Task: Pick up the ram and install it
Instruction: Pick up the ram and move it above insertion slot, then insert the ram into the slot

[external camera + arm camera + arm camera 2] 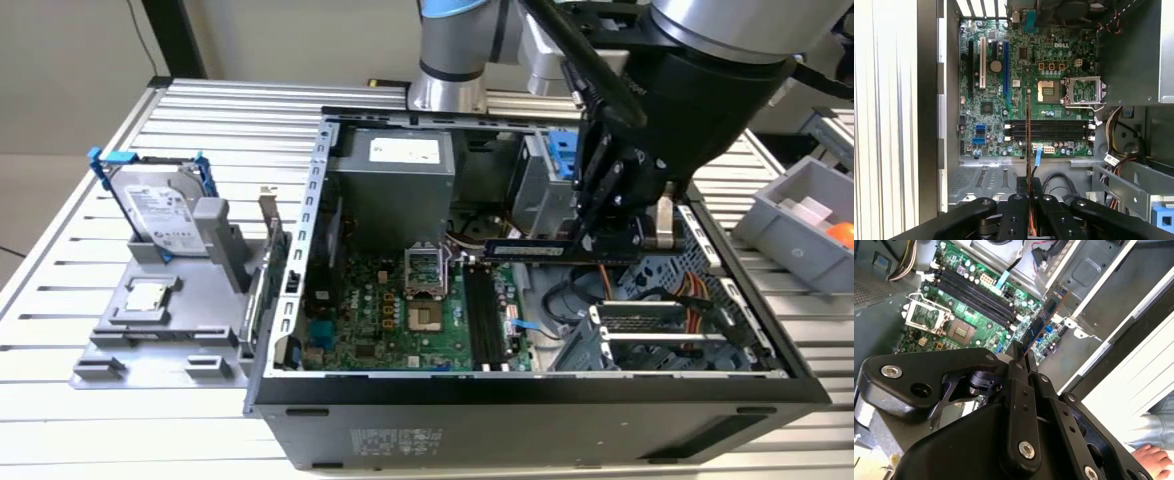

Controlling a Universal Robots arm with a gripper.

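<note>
My gripper hangs above the open computer case and is shut on one end of the ram. The ram is a long dark stick with a bluish face, held level over the motherboard. In both wrist views it shows, edge-on only in the first, sticking out from between the fingers: ram, gripper; ram, gripper. The black memory slots lie below it, beside the CPU socket. In the first wrist view the stick crosses the slots at right angles.
A hard drive in a blue caddy stands on a grey fixture at the exterior view's left. A grey bin sits at the right. Inside the case are the power supply, cables and drive bays. Part of a person shows beyond the case.
</note>
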